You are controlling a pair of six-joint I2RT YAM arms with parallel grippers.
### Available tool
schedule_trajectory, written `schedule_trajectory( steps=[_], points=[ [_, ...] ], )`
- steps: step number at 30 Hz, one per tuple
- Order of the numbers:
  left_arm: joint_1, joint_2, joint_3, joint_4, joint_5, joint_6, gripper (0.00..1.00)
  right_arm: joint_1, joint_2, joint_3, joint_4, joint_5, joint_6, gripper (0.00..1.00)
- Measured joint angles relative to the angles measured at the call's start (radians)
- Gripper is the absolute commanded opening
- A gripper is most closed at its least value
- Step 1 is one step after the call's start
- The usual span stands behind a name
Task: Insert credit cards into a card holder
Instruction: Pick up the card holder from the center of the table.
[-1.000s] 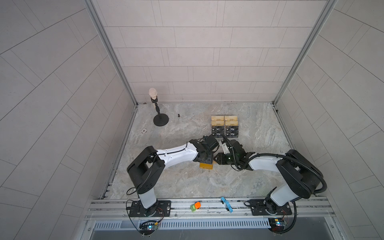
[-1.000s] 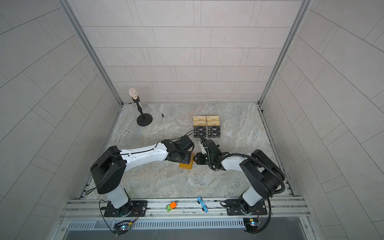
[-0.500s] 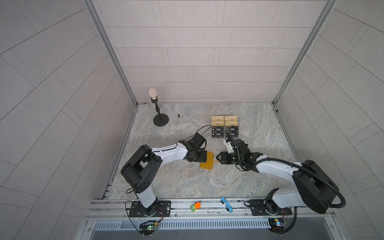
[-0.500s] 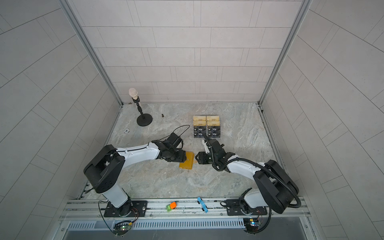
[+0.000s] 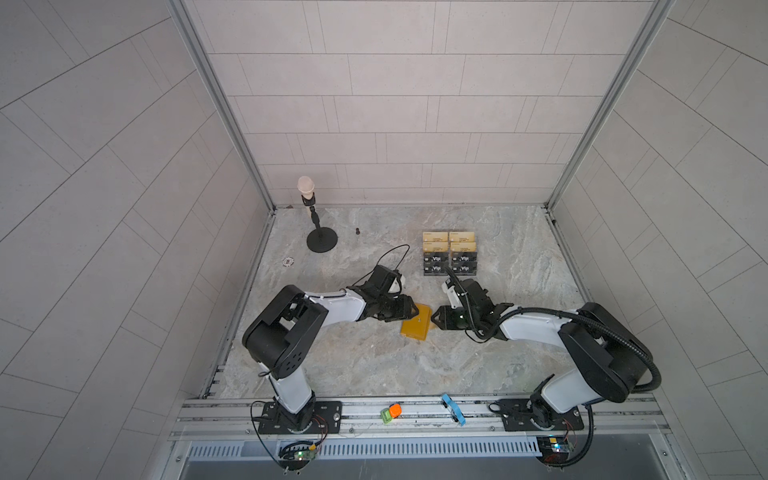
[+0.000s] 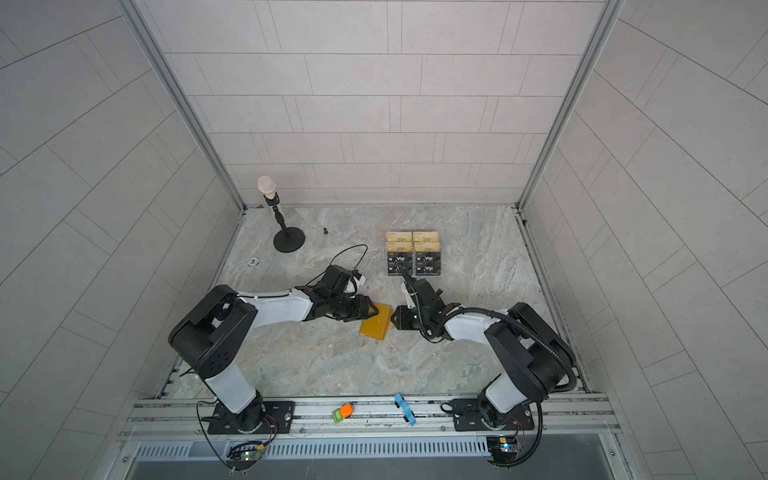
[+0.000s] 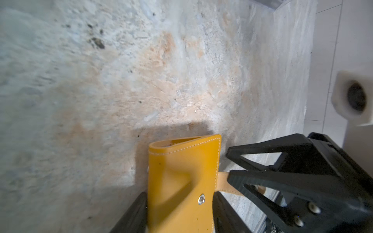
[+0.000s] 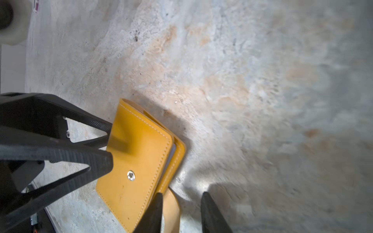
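Note:
The card holder (image 5: 417, 327) (image 6: 377, 327), a closed mustard-yellow wallet with a snap button, lies mid-table between both arms. In the left wrist view it (image 7: 181, 181) fills the gap between the fingers of my left gripper (image 7: 180, 193), which touch both its long edges. My right gripper (image 8: 180, 194) is open at the wallet's opening edge. The tan tab (image 8: 172, 211) lies between its fingers, against one of them, with bare table up to the other. The credit cards (image 5: 449, 264) (image 6: 413, 264), black with white "Vip", stand in the front rows of a clear tiered stand behind the wallet.
Gold cards (image 5: 449, 241) fill the stand's back rows. A microphone on a round black base (image 5: 320, 239) stands at the back left, with a small black bolt (image 5: 357, 231) beside it. An orange-green piece (image 5: 391, 411) and a blue clip (image 5: 453, 409) rest on the front rail.
A second ago both grippers were bunched over the wallet, hiding most of it. The left gripper then drew back leftward and the wallet came into view. Both grippers' jaws have narrowed since.

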Motion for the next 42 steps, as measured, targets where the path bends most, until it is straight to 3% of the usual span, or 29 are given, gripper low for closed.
schedule_trajectory(
  steps=[7, 13, 16, 21, 25, 31, 37, 42],
  points=[
    [0.003, 0.011, -0.043, 0.096, 0.05, -0.043, 0.4, 0.0, 0.031, 0.005, 0.033, -0.001, 0.019, 0.1],
    [0.005, 0.016, -0.092, 0.195, 0.082, -0.105, 0.34, 0.0, 0.032, -0.004, 0.051, -0.003, 0.033, 0.09],
    [0.005, 0.017, -0.105, 0.232, 0.09, -0.132, 0.25, 0.0, 0.032, -0.005, 0.055, -0.003, 0.04, 0.09],
    [0.009, 0.016, -0.107, 0.269, 0.096, -0.163, 0.08, -0.003, 0.027, -0.01, 0.063, -0.01, 0.054, 0.22],
    [0.009, 0.008, -0.121, 0.314, 0.104, -0.195, 0.07, -0.017, -0.027, -0.035, 0.06, -0.031, 0.063, 0.34],
    [0.016, -0.079, -0.168, 0.396, 0.148, -0.274, 0.07, -0.106, -0.252, -0.103, 0.061, -0.121, 0.087, 0.53],
    [0.022, -0.245, -0.175, 0.498, 0.222, -0.365, 0.08, -0.16, -0.5, -0.123, 0.064, -0.216, 0.127, 0.57],
    [0.022, -0.344, -0.154, 0.51, 0.249, -0.414, 0.09, -0.178, -0.606, -0.123, 0.072, -0.286, 0.172, 0.55]
  ],
)
